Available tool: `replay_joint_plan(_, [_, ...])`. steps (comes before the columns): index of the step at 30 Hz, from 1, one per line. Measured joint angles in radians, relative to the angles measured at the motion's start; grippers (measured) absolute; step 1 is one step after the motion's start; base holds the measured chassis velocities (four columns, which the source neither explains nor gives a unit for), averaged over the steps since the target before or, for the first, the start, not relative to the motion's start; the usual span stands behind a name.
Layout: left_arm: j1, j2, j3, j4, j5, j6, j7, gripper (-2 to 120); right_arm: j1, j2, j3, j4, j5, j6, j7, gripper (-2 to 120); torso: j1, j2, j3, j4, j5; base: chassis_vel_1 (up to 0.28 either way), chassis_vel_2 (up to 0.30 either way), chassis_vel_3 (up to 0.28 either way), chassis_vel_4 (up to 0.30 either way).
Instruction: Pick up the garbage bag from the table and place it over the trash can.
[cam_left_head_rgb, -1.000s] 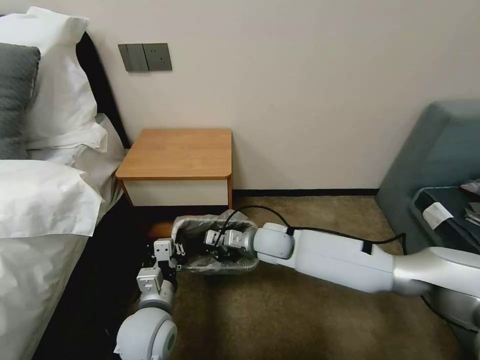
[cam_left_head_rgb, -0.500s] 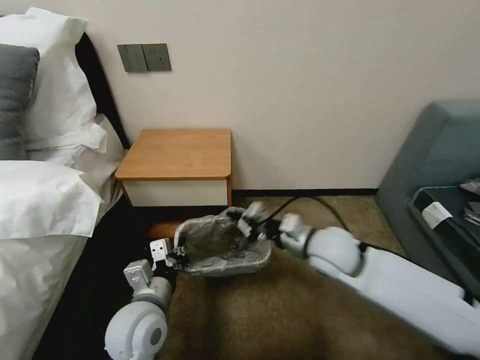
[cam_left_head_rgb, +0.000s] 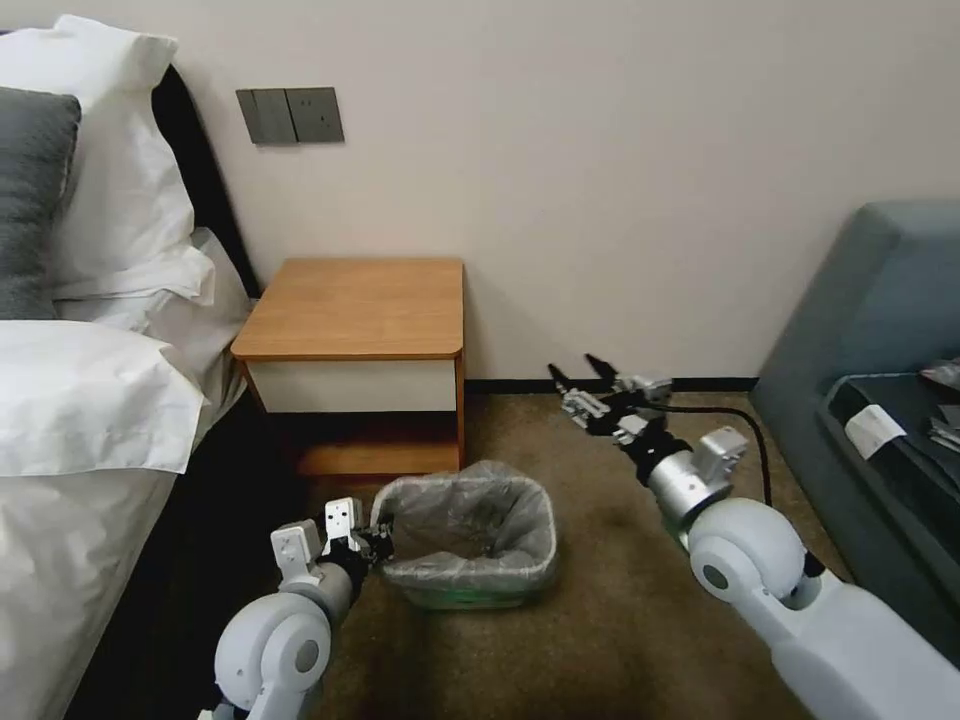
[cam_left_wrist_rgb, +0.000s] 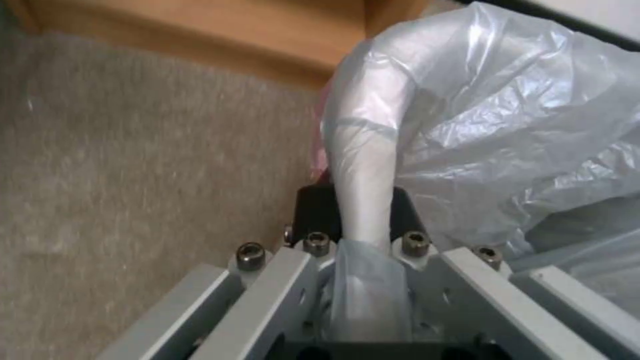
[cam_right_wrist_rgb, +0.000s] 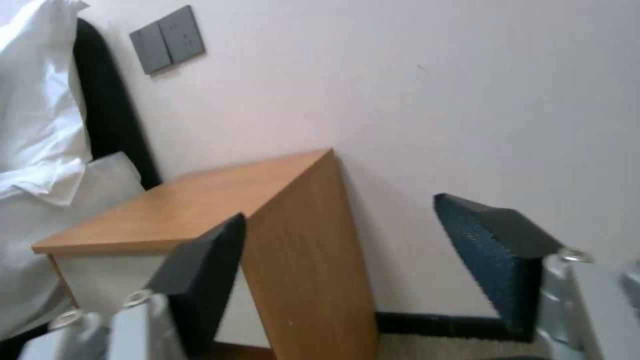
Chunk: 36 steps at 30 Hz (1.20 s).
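The grey crinkly garbage bag (cam_left_head_rgb: 470, 505) lines the trash can (cam_left_head_rgb: 455, 600) on the carpet in front of the table (cam_left_head_rgb: 355, 305), its edge folded over the rim. My left gripper (cam_left_head_rgb: 377, 541) is at the can's left rim, shut on the bag. In the left wrist view the bag-covered rim (cam_left_wrist_rgb: 363, 160) runs between the black pads (cam_left_wrist_rgb: 312, 207) of the left gripper (cam_left_wrist_rgb: 360, 205). My right gripper (cam_left_head_rgb: 580, 372) is raised to the right of the table, open and holding nothing. In the right wrist view the right gripper (cam_right_wrist_rgb: 340, 235) has its fingers wide apart, with the table (cam_right_wrist_rgb: 200, 205) behind them.
A bed with white pillows (cam_left_head_rgb: 80, 390) stands along the left. A blue-grey armchair (cam_left_head_rgb: 870, 320) fills the right side. The wall runs close behind the table. Brown carpet (cam_left_head_rgb: 600, 620) lies open between the can and the armchair.
The right gripper came out of the trash can and swung up and to the right, open. The bag-lined can now sits a little nearer me; the left gripper keeps its hold.
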Motion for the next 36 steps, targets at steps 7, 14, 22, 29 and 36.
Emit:
replay_joint_plan(7, [0.011,-0.024,0.005,0.034,0.011,-0.012,0.007,2,-0.027,0.01,0.01,0.0,-0.018,0.01,-0.03,99,0.0,0.0,0.0,0.0002,-0.0001,0.0,0.0,0.0,0.0])
replay_joint_plan(14, [0.024,-0.033,0.01,0.03,0.014,-0.02,0.014,13,-0.042,0.029,0.0,-0.005,-0.046,0.017,-0.057,100,0.0,0.0,0.0,0.0003,-0.0001,0.0,0.0,0.0,0.0])
replay_joint_plan(22, [0.029,-0.028,0.009,0.007,0.033,-0.023,0.024,43,-0.084,0.059,0.006,-0.013,-0.088,0.031,-0.057,100,0.0,0.0,0.0,0.0002,-0.0002,0.0,0.0,0.0,0.0])
replay_joint_plan(29, [0.04,-0.025,0.009,-0.027,0.111,-0.061,0.055,67,-0.17,0.133,0.01,-0.004,-0.248,-0.008,0.062,100,0.0,0.0,0.0,0.0001,0.0,0.0,0.0,0.0,0.0])
replay_joint_plan(36, [0.048,-0.021,0.006,0.103,0.398,-0.558,0.137,93,-0.303,0.298,0.023,-0.056,-0.489,0.067,0.116,100,0.0,0.0,0.0,0.0002,-0.0006,0.0,0.0,0.0,0.0])
